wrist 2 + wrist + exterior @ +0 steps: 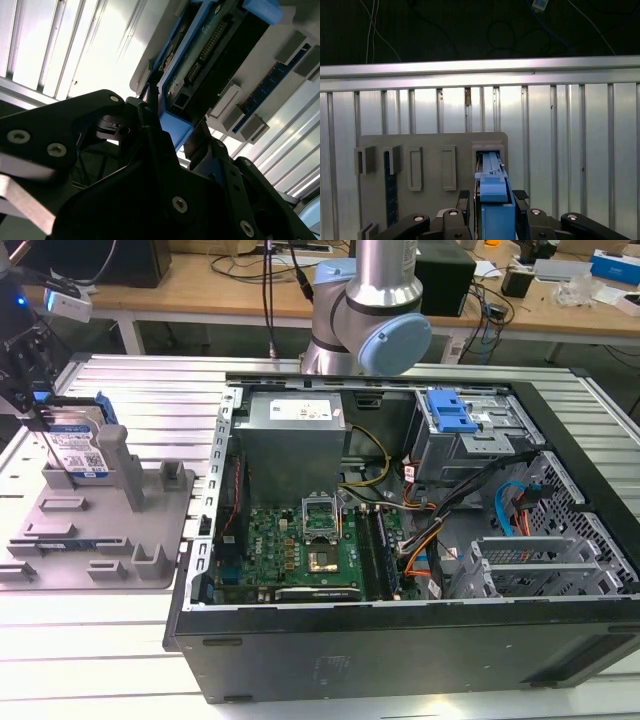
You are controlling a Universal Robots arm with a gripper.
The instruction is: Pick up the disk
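Note:
The disk [78,448] stands on edge in a slot of the grey fixture [110,540] at the exterior view's left, its white-and-blue label facing out and blue rails along its sides. My gripper [33,408] comes down onto its top edge from the far left. In the first wrist view the disk's blue rail [493,192] runs between my two black fingers [464,199], which stand open on either side of it; its far end sits in the fixture's slot. In the second wrist view the disk's underside and connector [212,52] show just beyond the gripper [172,117].
An open computer case [560,570] fills the middle and right of the slatted metal table [150,375], with a blue drive bay bracket [450,412] inside at the back. The arm's base [365,325] rises behind the case. Upright posts [115,455] stand beside the disk.

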